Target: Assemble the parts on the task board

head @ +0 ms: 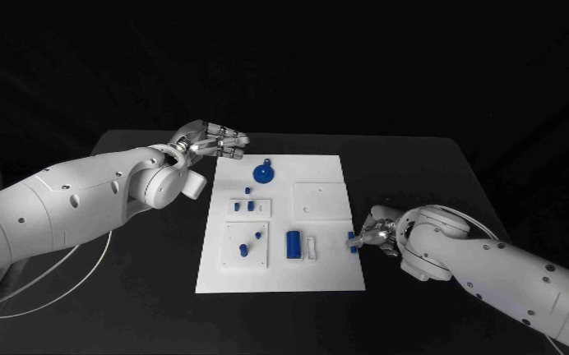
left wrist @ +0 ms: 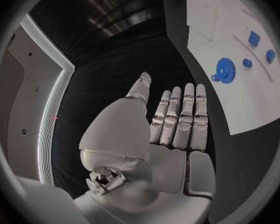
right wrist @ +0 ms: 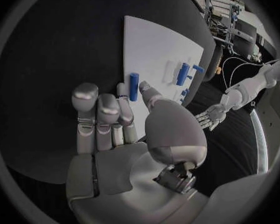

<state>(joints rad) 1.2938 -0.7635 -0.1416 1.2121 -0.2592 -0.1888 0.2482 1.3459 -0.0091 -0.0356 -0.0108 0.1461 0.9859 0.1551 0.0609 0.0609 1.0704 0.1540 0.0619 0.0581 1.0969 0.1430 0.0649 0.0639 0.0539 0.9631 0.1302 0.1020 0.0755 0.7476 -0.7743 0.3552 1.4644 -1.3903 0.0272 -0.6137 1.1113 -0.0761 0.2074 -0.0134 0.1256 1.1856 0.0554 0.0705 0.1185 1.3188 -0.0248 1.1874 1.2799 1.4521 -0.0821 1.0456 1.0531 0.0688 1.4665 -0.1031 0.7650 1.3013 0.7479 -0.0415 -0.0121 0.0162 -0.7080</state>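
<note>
Pinching a small blue peg [right wrist: 134,86] at the board's [head: 326,277] right edge, your right hand [head: 377,233] holds it above the table [head: 427,158]. Your left hand [head: 214,141] hovers flat and empty by the far left corner, near the gear [head: 263,173].

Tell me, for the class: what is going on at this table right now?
A two-armed robot is assembling small blue parts on a white task board. Its right hand, at the board's right edge, pinches a small blue peg between thumb and finger. Its left hand hovers open beyond the board's far left corner, holding nothing. On the board lie a blue gear and a blue cylinder, along with several smaller blue pieces.
</note>
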